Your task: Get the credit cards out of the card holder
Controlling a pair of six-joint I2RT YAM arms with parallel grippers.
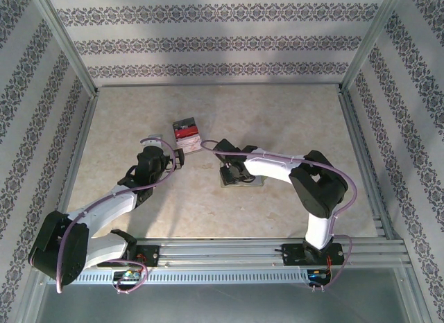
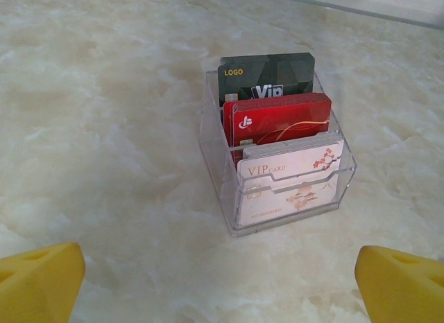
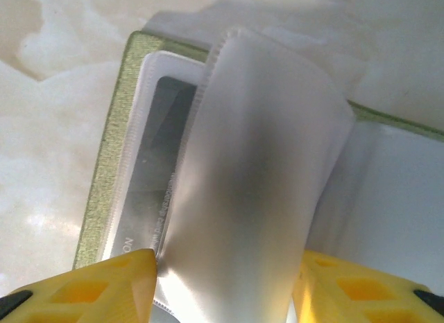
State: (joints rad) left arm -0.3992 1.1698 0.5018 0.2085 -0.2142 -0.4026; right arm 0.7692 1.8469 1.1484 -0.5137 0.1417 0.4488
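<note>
The card holder (image 1: 244, 179) lies open on the table like a small booklet, with a green cover edge (image 3: 111, 150) and clear plastic sleeves. A dark grey card (image 3: 149, 170) sits inside one flat sleeve. My right gripper (image 3: 225, 281) is right over it, its yellow fingers pressed on both edges of one translucent sleeve page (image 3: 257, 163), which bows up between them. My left gripper (image 2: 222, 288) is open and empty, a short way in front of a clear box (image 2: 215, 163). In the box stand credit cards: a dark one (image 2: 267, 77), red ones (image 2: 277, 118) and a white one (image 2: 291, 163).
The clear box (image 1: 186, 132) stands behind the left gripper (image 1: 179, 156), left of the right gripper (image 1: 232, 172). A metal frame (image 1: 357, 139) and patterned walls bound the pale marbled table. Bare table lies to the far left and right.
</note>
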